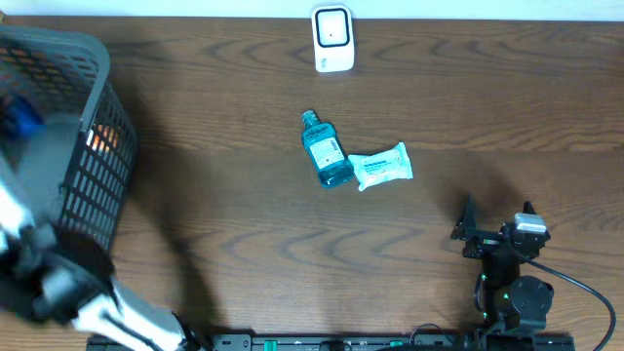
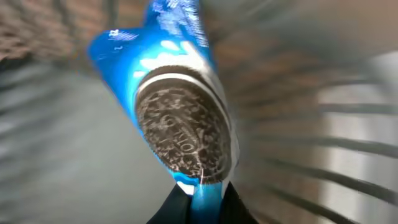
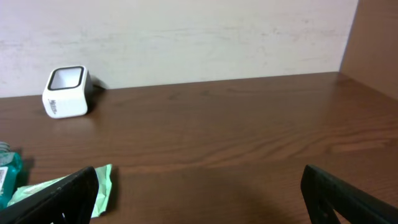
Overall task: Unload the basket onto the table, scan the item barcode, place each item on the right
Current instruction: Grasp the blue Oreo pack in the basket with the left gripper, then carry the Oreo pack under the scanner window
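1. Blue cookie packet (image 2: 177, 106), printed with a dark sandwich cookie, is held up over the grey mesh basket (image 1: 93, 166) at the table's (image 1: 244, 244) left end. Its long axis runs up from the fingers, with the top leaning slightly left in the wrist view.
2. Left gripper (image 2: 202, 208) is clamped on the packet's bottom edge.
3. Mid-table, a teal mouthwash bottle (image 1: 325, 148) lies with its cap toward the far side, just beside a pale green wipes pack (image 1: 382, 166).
4. White scanner (image 1: 332, 39) stands at the far edge.
5. Right gripper (image 1: 492, 229) rests front right, jaws wide apart and empty.
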You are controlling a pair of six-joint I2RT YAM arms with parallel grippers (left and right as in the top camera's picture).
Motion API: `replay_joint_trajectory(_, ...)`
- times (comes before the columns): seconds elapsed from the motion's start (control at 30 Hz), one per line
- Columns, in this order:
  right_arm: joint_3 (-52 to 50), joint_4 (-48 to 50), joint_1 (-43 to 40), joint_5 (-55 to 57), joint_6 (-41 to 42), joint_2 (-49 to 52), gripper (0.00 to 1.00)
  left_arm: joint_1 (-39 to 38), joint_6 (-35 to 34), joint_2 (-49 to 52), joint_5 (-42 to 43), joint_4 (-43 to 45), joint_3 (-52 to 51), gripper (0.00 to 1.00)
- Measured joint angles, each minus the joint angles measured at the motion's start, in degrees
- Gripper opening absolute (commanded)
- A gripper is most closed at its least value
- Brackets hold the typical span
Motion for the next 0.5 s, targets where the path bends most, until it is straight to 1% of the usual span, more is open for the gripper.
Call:
replay_joint_trajectory(0.1, 0.0, 0.0, 0.0, 0.0, 0.0, 0.0, 0.99, -1.1, 0.8, -12.5, 3.9, 4.6, 2.1, 0.08)
replay_joint_trajectory(0.17, 0.0, 0.0, 0.0, 0.0, 0.0, 0.0, 0.99, -3.8, 1.8, -19.6, 5.7, 6.8, 3.2, 0.08)
replay_joint_trajectory(0.27, 0.0, 0.0, 0.0, 0.0, 0.0, 0.0, 0.99, -12.6, 3.5, -27.7, 8.0, 6.6, 4.3, 0.08)
replay_joint_trajectory(0.37, 0.0, 0.0, 0.0, 0.0, 0.0, 0.0, 0.99, -23.5, 5.5, -30.1, 9.3, 2.8, 4.5, 0.08)
replay_joint_trajectory(0.5, 0.0, 0.0, 0.0, 0.0, 0.0, 0.0, 0.99, -37.9, 6.6, -26.4, 10.0, -2.2, 2.9, 0.08)
